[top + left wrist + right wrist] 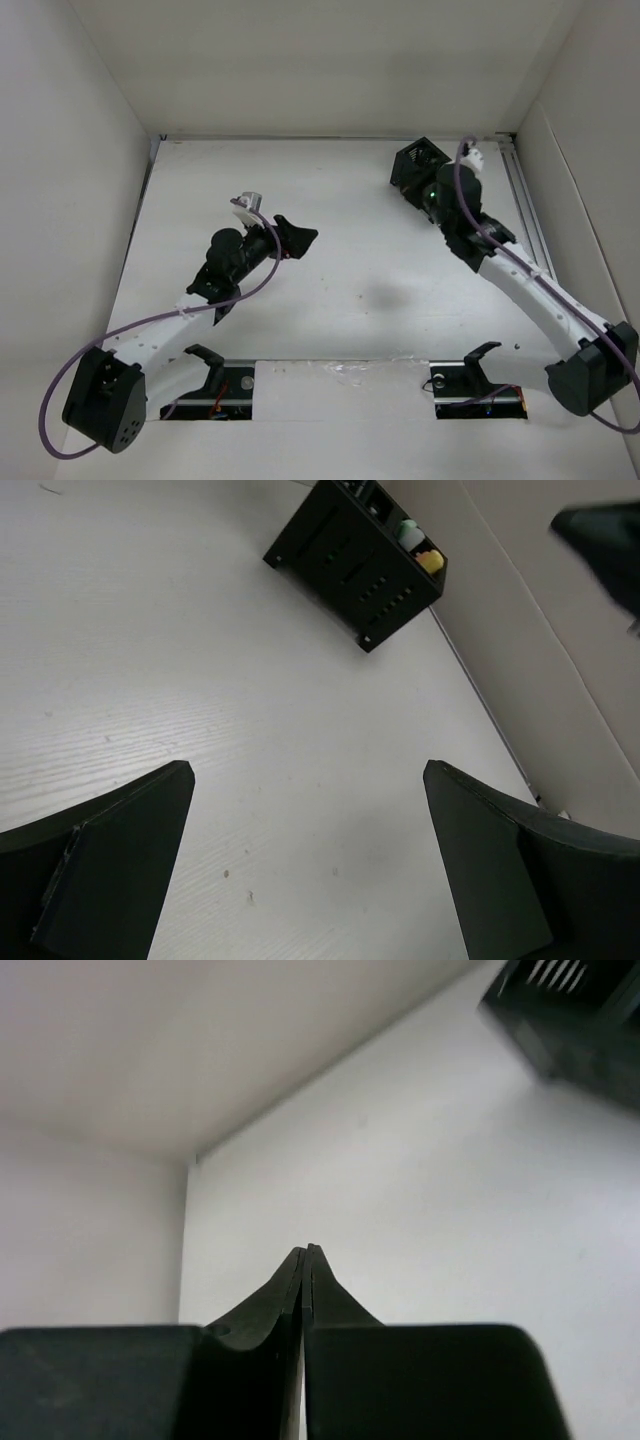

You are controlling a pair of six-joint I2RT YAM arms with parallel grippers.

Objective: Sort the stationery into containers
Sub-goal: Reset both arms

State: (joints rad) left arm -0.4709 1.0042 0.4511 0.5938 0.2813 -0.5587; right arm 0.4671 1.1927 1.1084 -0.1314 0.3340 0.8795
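Observation:
The black mesh organizer (420,157) stands at the back right of the white table. In the left wrist view the organizer (350,570) holds markers upright; a pale green cap (408,530) and a yellow cap (430,560) show above its rim. It is a blur in the right wrist view (570,1015). My left gripper (298,235) is open and empty over the table's middle left, well short of the organizer; its jaws stand wide apart (308,770). My right gripper (408,190) is shut and empty (308,1250), right beside the organizer's near side.
White walls enclose the table on the left, back and right. A metal rail (525,205) runs along the right edge. Two black brackets (205,355) (480,352) sit by the arm bases at the near edge.

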